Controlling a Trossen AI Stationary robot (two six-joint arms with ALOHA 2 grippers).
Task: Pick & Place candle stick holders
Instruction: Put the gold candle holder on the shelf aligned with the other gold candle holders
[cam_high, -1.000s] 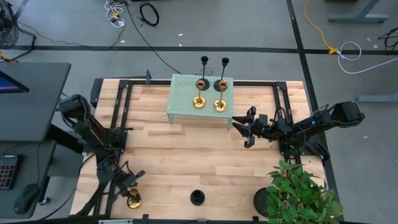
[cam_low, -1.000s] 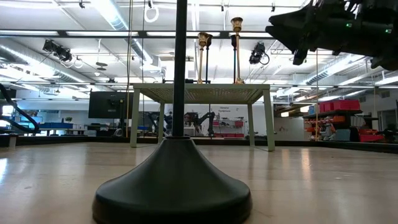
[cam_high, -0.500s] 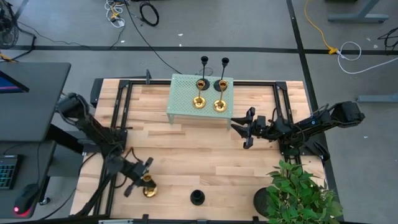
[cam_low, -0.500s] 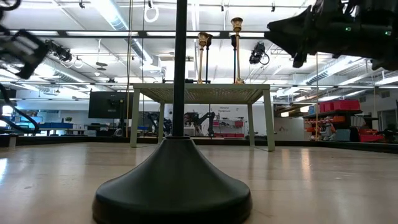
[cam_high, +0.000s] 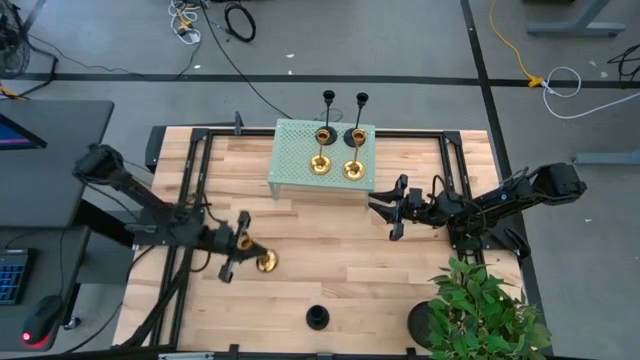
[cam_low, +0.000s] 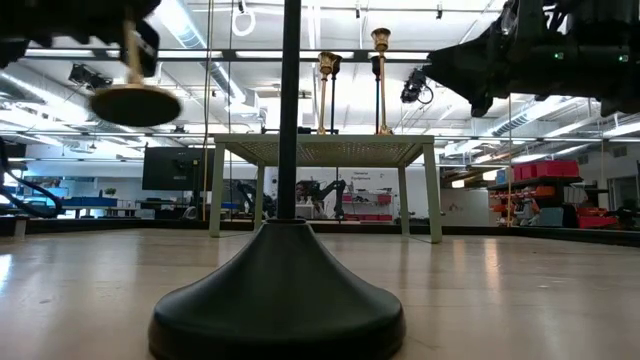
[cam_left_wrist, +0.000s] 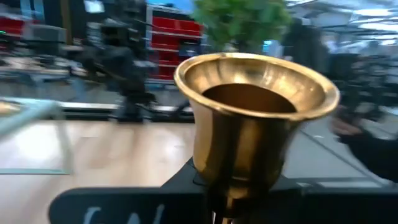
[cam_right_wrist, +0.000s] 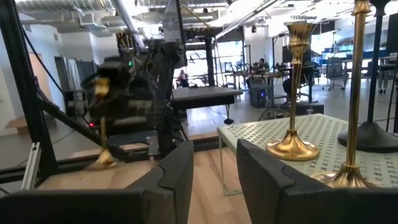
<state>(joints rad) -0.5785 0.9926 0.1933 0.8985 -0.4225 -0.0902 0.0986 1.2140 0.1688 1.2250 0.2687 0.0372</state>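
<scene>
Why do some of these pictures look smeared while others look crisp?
Left wrist view: the room is blurred, the brass candlestick holder sharper. Right wrist view: the far left gripper smears. Low view: the black holder looms huge.

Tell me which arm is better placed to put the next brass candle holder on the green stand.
The left. Its gripper already holds a brass candle holder lifted above the table, short of the green stand. The right gripper is open and empty, waiting beside the stand.

The left arm stretches raised across the table's left half, its left gripper (cam_high: 243, 255) clamped shut. The right arm reaches inward from the right edge, its right gripper (cam_high: 385, 205) parted and unladen.
</scene>
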